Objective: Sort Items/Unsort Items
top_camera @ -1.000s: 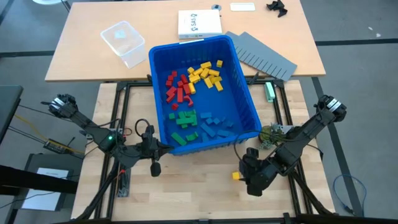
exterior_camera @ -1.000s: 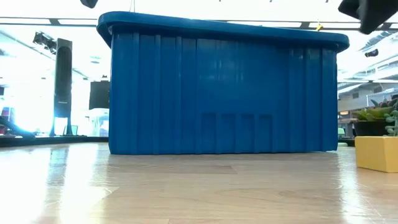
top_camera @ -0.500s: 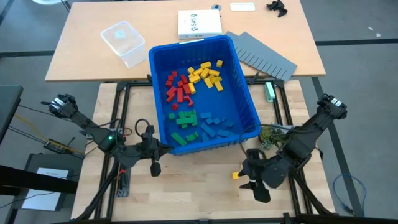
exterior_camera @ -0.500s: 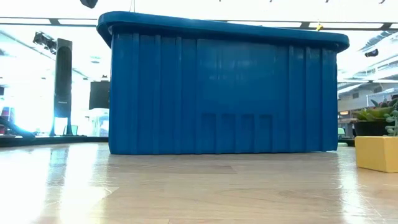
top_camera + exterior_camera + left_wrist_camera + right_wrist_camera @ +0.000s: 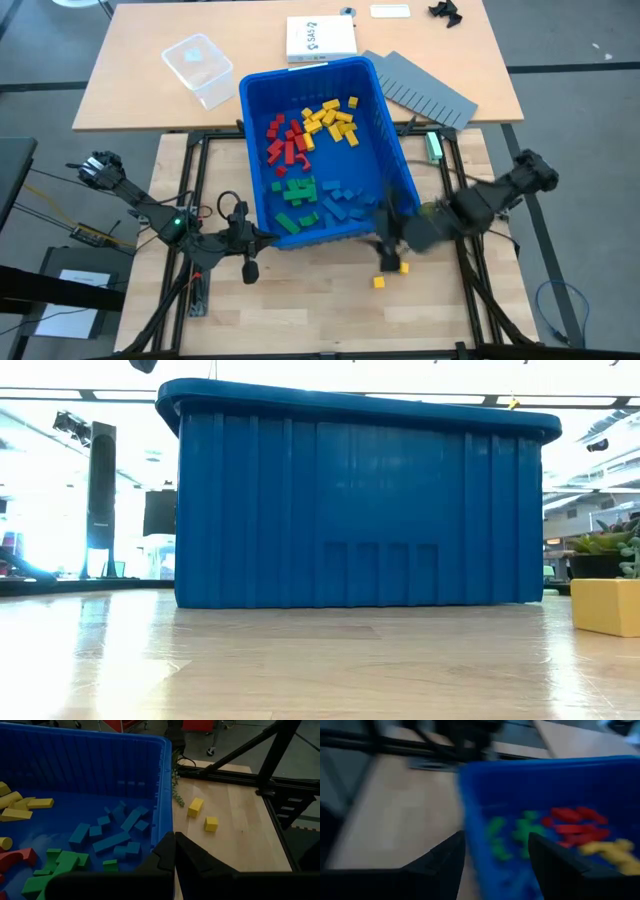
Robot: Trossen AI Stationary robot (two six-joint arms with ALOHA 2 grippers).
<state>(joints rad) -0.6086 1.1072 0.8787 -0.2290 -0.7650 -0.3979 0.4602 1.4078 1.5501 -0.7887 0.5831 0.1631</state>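
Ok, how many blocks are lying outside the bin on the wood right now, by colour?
Yellow blocks: 2, both on the wooden tabletop beside the blue bin
Red blocks: 0 outside, all in the bin
Green blocks: 0 outside, all in the bin
Blue blocks: 0 outside, all in the bin
Total outside: 2

We see a blue bin (image 5: pixel 400 165) of ribbed, faintly glossy plastic on a counter (image 5: pixel 300 660) of pale wood with a smooth, reflective finish. The blocks (image 5: pixel 330 122) look matt and smooth. The clear tub (image 5: pixel 198 68) is thin plastic, and the fingers (image 5: pixel 170 857) are matt black.
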